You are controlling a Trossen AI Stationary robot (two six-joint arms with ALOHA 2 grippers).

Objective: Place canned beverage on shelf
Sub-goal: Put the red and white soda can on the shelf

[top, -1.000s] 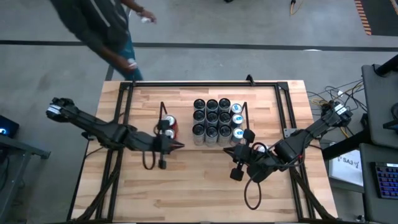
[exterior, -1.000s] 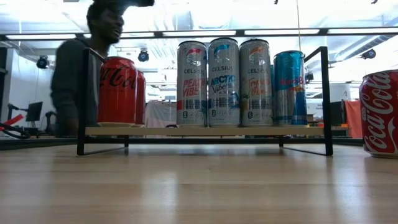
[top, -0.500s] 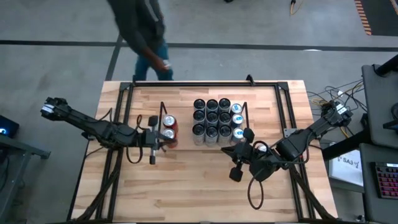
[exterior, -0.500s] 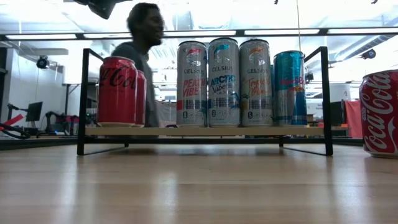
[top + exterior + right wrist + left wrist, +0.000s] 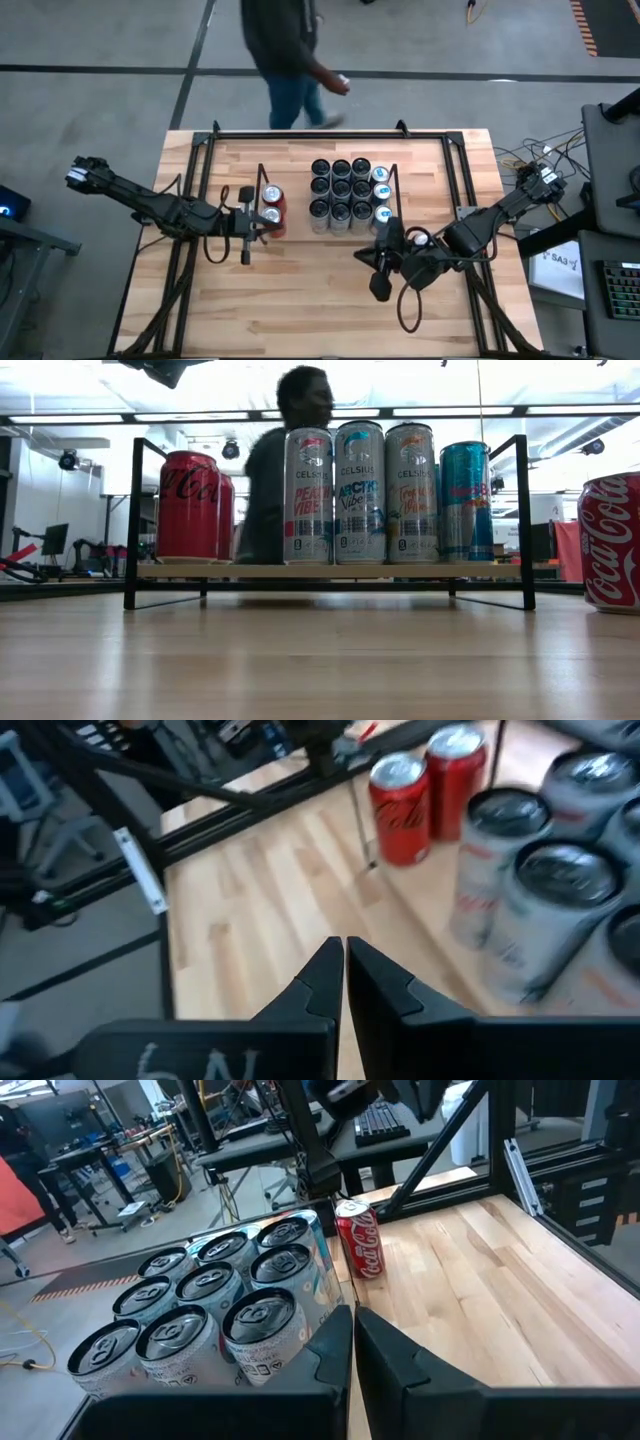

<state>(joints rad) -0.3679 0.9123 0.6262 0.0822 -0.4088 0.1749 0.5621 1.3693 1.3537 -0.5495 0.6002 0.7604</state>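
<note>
while a person (image 5: 285, 45) walks past at the top of the high view, the shelf (image 5: 325, 195) sits mid-frame on the surface (image 5: 320, 300), two red cans (image 5: 270, 205) at its left end and tall cans (image 5: 342, 190) packed to the right. left gripper (image 5: 262, 225) sits just left of the red cans, jaws pressed together and empty. right gripper (image 5: 372, 258) hangs lower right of the shelf, jaws closed on nothing, with another red can (image 5: 610, 540) standing on the surface at the low view's right edge.

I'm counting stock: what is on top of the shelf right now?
The shelf holds two red cola cans at one end and a block of tall slim cans, twelve tops visible from above; labels of back rows are hidden.
</note>
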